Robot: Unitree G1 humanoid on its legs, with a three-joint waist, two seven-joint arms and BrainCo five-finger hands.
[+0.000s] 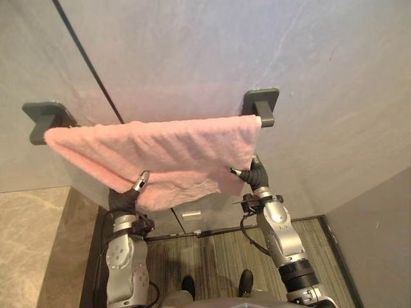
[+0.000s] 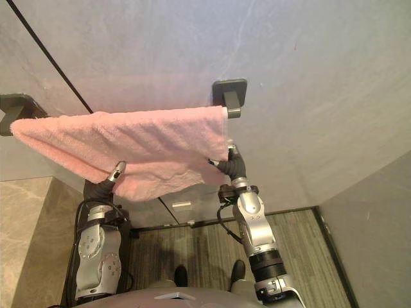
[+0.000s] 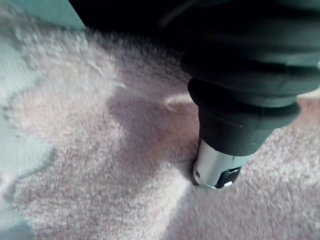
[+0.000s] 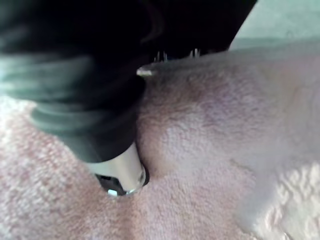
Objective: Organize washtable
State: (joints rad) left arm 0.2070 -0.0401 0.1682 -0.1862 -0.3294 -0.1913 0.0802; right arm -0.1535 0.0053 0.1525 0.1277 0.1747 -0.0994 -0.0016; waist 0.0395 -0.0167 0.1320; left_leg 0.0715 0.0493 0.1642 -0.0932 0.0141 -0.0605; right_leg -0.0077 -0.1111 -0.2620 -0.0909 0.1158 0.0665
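- Though already draping pink towel [image 1: 160,147] over rail btw wall brackets [image 1: 260,101], evening out its hang.
- Touching lower hem w/ left hand [image 1: 131,189] & right hand [image 1: 252,171], thumbs denting cloth.
- Next, prob. drawing both open hands away.

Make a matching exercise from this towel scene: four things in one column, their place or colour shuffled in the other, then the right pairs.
1 towel
2 bracket
3 left hand
4 right hand

A dark grey, fixed to the wall
B at the towel's bottom edge, left part
C pink, hanging spread out
D at the towel's lower right corner

Pairs: 1-C, 2-A, 3-B, 4-D
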